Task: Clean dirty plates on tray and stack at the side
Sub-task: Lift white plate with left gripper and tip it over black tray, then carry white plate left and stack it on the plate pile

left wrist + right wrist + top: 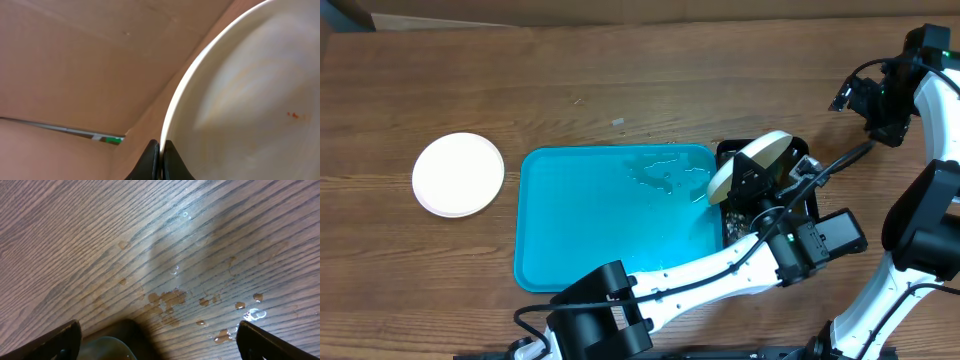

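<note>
One pale round plastic plate [758,155] is being held up on edge by the left gripper [160,154]. Its fingers are clenched on the plate's rim. The plate is hanging tilted over the narrow glossy black tray [728,153], just right of the large turquoise-blue rectangular plastic tray [580,230]. The left wrist view is showing a small orange-red speck [294,115] and faint streaks on the plate's face, but the cleaning step seems to be finished.

The blue tray is carrying only a film of water puddles [665,180] at its far right part. A second white round plastic plate [458,175] is lying flat on the wooden table [620,80], well to the left of the blue tray, probably the start of the stack. A third plate is not showing in any view.

The right gripper [157,330] is hovering released, jaws wide, above wet table wood at the far right, touching nothing.

The next move is likely calling for the plate to be lifted clear of the black tray. After that the plate will need levelling and carrying leftward across the blue tray to set squarely on the white plate.
</note>
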Controlling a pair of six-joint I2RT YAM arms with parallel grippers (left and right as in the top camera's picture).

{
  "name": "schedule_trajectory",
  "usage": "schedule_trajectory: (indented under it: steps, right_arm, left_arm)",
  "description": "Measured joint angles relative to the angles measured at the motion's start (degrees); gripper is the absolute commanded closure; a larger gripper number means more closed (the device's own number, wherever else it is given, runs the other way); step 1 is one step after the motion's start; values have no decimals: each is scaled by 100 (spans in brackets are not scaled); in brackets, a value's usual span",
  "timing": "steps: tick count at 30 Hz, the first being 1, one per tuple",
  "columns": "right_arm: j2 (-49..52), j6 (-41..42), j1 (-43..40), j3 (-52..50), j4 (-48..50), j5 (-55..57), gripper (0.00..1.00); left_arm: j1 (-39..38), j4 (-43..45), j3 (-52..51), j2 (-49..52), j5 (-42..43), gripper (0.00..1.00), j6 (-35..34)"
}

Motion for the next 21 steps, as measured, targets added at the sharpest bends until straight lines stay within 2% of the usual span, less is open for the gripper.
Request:
schedule_trajectory:
  steps: [5, 10, 12, 15, 19, 21]
  right_arm:
    - [0, 0, 0, 0, 0, -2, 0]
    - [0, -2, 0, 0, 4, -2, 0]
    - [0, 0, 0, 0, 2, -2, 0]
    - [0, 0, 0, 0, 4, -2, 0]
    - [0, 0, 0, 0, 2, -2, 0]
    - [0, -2, 0, 0, 4, 0, 0]
  left_arm:
    - [142, -20, 0, -166, 778, 96, -2]
    - [671, -245, 0, -1145, 2485, 96, -402]
    - [1211, -455, 9, -1738, 3327, 96, -671]
    - [2470, -973, 74, -2479, 4564, 96, -1099]
    - [4513, -1873, 136, -2780, 5978, 95, -1554]
    - [5281, -2168, 81, -2699, 6579, 96, -1668]
